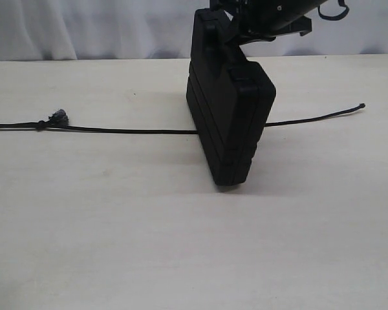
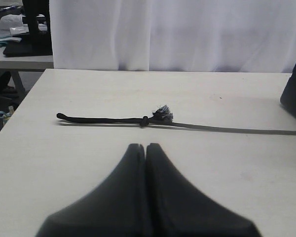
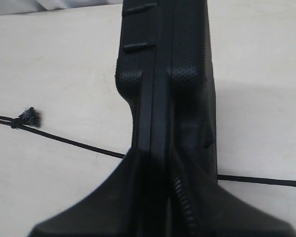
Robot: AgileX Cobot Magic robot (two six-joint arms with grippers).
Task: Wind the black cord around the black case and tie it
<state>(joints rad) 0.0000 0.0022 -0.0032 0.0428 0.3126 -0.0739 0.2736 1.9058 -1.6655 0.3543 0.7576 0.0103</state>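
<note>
The black case (image 1: 229, 116) stands on edge on the table, tilted, with its lower corner near the table's middle. My right gripper (image 1: 227, 31) is shut on the case's top edge; in the right wrist view its fingers (image 3: 138, 163) clamp the case (image 3: 167, 74). The black cord (image 1: 129, 130) lies straight across the table and passes under or behind the case, its plain end (image 1: 361, 106) at the right. Its frayed knot (image 1: 57, 117) lies at the left, also seen as the knot (image 2: 162, 115) in the left wrist view. My left gripper (image 2: 146, 146) is shut and empty, short of the knot.
A white curtain (image 1: 84, 26) hangs behind the table's far edge. The left table edge (image 2: 19, 106) shows in the left wrist view, with another cluttered table (image 2: 15, 47) beyond it.
</note>
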